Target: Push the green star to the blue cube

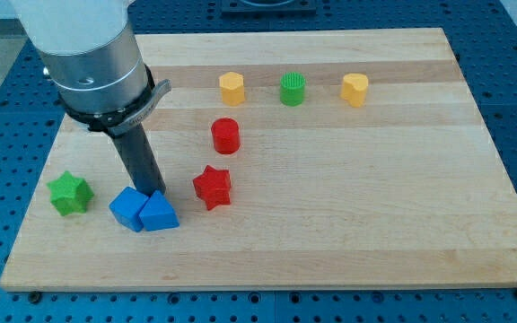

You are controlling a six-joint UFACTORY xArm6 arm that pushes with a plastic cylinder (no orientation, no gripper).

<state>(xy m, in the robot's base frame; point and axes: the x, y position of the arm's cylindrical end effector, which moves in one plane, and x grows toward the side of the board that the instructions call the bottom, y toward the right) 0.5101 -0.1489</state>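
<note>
Green star (69, 194): lies to the view's left of my tip (155, 192), apart from it, near the board's (330, 242) left edge. My tip, a bare rod holding nothing, stands just above the blue cube (129, 209) and blue triangular block (160, 214), seemingly touching them. Judgement: tip must pass to the star's far left side, then push rightward toward the cube.

Bright, even light; sharp, faint shadows.
</note>
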